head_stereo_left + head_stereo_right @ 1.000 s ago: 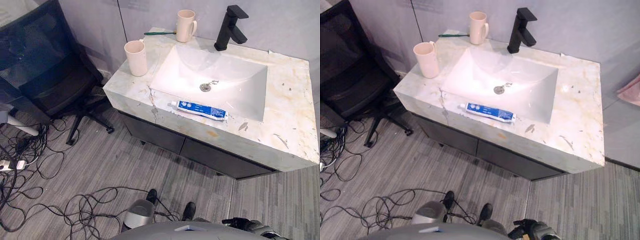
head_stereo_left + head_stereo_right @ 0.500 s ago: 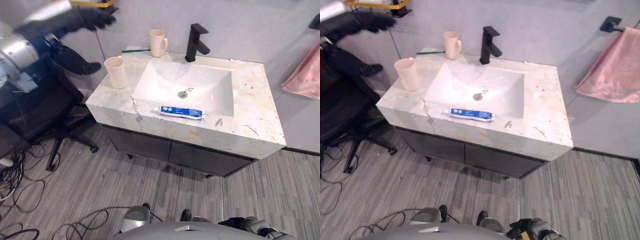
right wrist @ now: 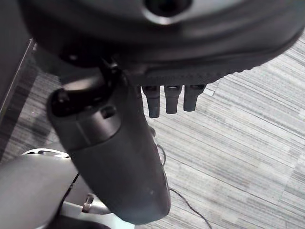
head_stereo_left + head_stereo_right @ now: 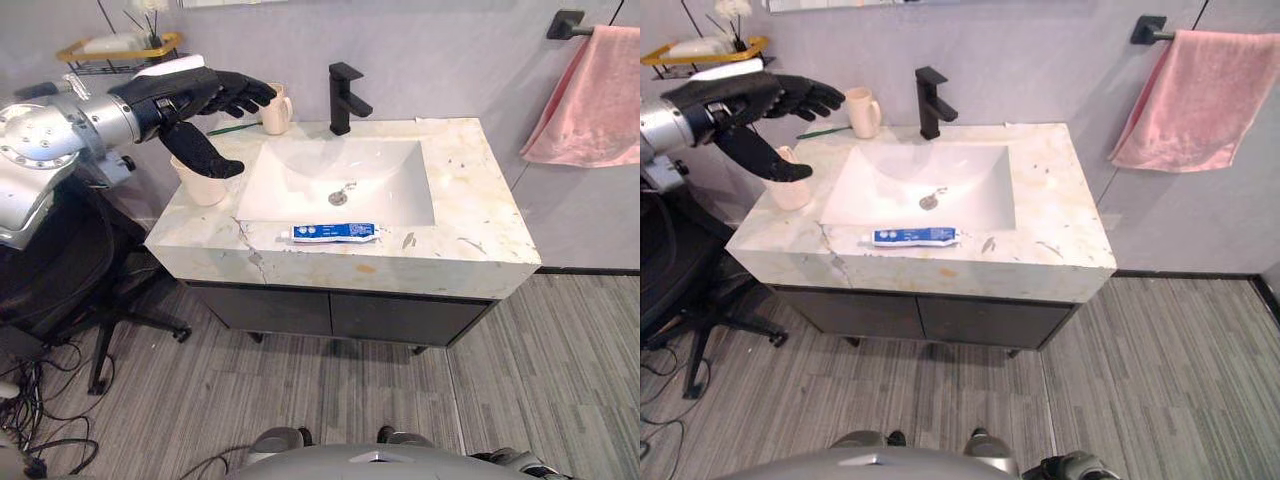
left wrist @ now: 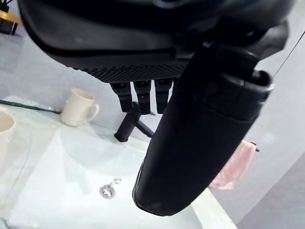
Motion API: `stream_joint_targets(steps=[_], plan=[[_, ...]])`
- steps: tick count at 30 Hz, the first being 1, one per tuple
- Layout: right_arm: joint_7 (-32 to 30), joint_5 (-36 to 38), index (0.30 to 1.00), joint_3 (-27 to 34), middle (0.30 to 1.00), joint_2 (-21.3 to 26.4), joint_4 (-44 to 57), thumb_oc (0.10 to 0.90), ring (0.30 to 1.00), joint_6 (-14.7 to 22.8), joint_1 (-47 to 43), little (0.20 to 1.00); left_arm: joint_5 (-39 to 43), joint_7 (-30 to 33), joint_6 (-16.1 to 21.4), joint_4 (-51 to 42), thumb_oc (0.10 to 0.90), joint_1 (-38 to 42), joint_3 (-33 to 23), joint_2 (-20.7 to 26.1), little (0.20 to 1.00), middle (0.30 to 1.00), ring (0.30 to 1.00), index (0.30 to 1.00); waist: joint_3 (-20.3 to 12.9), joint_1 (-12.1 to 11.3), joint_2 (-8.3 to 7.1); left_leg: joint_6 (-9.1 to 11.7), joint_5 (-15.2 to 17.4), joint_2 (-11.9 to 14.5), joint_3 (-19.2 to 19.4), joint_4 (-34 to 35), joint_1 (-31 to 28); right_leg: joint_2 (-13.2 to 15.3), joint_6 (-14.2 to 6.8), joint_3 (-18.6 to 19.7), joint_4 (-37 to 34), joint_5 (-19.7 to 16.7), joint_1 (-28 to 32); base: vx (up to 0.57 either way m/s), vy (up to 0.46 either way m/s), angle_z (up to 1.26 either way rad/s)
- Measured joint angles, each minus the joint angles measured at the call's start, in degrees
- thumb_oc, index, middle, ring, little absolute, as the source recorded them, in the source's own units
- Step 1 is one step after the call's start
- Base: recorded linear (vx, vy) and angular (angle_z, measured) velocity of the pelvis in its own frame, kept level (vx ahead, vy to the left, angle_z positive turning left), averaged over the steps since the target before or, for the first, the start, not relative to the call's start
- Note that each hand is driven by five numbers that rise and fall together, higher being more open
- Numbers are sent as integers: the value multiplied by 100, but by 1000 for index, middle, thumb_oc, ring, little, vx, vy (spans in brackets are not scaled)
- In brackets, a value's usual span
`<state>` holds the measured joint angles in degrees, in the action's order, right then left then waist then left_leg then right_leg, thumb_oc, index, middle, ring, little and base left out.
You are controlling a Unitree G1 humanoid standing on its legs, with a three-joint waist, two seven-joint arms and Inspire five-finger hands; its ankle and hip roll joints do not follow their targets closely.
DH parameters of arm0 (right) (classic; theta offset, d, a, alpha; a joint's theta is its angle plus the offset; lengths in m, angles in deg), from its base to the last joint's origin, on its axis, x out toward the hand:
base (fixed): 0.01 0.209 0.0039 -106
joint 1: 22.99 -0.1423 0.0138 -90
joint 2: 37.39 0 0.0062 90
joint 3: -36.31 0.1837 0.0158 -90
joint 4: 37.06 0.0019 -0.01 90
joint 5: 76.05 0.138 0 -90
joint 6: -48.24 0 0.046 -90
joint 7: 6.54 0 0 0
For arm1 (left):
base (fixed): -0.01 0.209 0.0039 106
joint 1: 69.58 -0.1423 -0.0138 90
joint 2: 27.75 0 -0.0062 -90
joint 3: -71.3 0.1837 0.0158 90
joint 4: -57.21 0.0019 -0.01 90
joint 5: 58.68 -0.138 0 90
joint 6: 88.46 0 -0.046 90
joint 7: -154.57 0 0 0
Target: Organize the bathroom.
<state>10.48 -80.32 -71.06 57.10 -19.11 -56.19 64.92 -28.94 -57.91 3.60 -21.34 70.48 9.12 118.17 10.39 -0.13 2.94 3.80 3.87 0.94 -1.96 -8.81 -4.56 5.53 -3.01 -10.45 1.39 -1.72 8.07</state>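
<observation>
Your left hand [image 4: 195,100] hangs above the left end of the vanity counter [image 4: 480,215] with its fingers stretched out and its thumb pointing down, holding nothing; the thumb tip sits right in front of the near cup [image 4: 204,186], so I judge that a careless drop or sweep here tips the cup off the counter edge, which is just beside it. Your right hand [image 3: 143,157] hangs low over the floor, fingers loose and empty.

The things to tidy are spread out; the toothpaste tube [image 4: 335,232] lies flat on the front lip of the counter, between the basin [image 4: 340,180] and the edge, so a push from behind likely slides it onto the floor; the green toothbrush [image 4: 823,131] lies at the back left, beside the handled mug [image 4: 864,111], and a reach across for it passes over the near cup and well left of the black faucet [image 4: 346,97]. The wire shelf [image 4: 115,50] on the wall is near your forearm; lifting the arm could catch it.

I judge the tube the harder pick; it lies flat and thin, so the fingers may skid over it rather than close round it.
</observation>
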Motion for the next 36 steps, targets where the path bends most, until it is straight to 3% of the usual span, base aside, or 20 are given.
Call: stream_joint_targets(steps=[6, 9, 22, 30, 36], plan=[[-1, -5, 900, 66, 900, 4, -80, 800, 900, -37, -2, 900, 164, -457, -866, 394, 800, -5, 121, -561, 900, 900, 900, 900, -5, -28, 7, -24, 15, 27, 22, -111, 125, 4, -17, 16, 297, 135, -210, -6, -1, 0], [4, -13, 900, 93, 900, 4, -104, 800, 900, -53, 1, 900, 163, -550, -1092, 619, 800, -38, 122, -826, 900, 900, 900, 900, -2, -28, 2, -13, 5, 36, 24, -115, 120, 4, 7, 14, 362, 153, -225, 0, 0, 0], [19, -217, 900, 98, 900, 9, -157, 800, 900, -125, -166, 900, 157, -762, -1366, 644, 800, -195, 117, -1414, 900, 900, 900, 900, 47, -71, 46, -10, 0, 26, 24, -117, 113, 34, 15, 17, 578, 267, -318, 1, -1, 1], [12, -218, 900, 97, 900, 41, -138, 800, 900, -148, -344, 900, 132, -658, -1589, 603, 800, -376, 118, -1746, 900, 900, 900, 900, 341, 27, 168, 0, -24, 33, 30, -141, 140, 45, 34, 34, 804, 354, -449, -22, -2, 0], [-3, -211, 900, 85, 900, 151, -122, 800, 900, -167, -585, 900, 113, -345, -1588, 595, 800, -370, 123, -1962, 900, 900, 900, 900, 527, 86, 177, -5, -68, 21, 59, -299, 362, 97, 58, 85, 1199, 496, -794, -36, -18, -3]])
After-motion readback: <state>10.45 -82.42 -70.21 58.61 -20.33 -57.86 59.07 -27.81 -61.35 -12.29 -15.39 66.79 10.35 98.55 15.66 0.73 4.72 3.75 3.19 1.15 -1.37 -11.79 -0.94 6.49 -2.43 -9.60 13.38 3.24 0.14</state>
